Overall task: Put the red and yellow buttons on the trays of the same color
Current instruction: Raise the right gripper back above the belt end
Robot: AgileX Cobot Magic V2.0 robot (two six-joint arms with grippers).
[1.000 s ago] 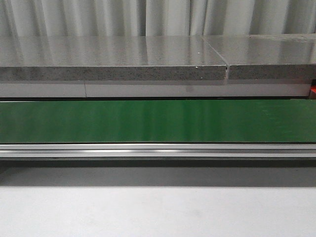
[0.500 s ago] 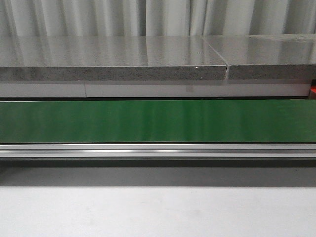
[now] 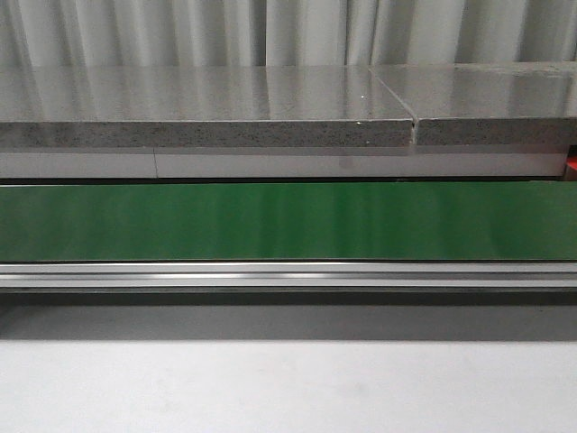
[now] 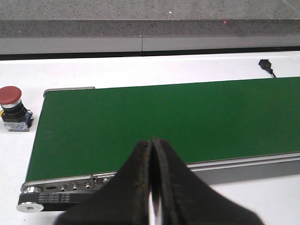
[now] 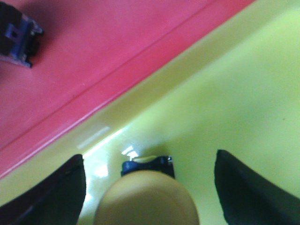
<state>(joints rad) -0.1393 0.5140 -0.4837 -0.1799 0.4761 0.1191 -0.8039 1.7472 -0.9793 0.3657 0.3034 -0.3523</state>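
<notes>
The red tray point(image 5: 70, 70) abuts the yellow tray point(image 5: 234, 93); a dark blue-and-black button base point(image 5: 18, 37) lies in the red tray, and a yellow button point(image 5: 146, 197) stands on the yellow tray floor. A red button point(image 4: 12, 105) stands on the white table point(image 4: 164, 70), just beside the end of the green conveyor belt point(image 4: 164, 122). The left gripper point(image 4: 152, 187) is clenched with fingers together, holding nothing, above the belt's near edge; the right gripper point(image 5: 150, 187) is released, fingers wide apart on either side of the yellow button without touching it.
</notes>
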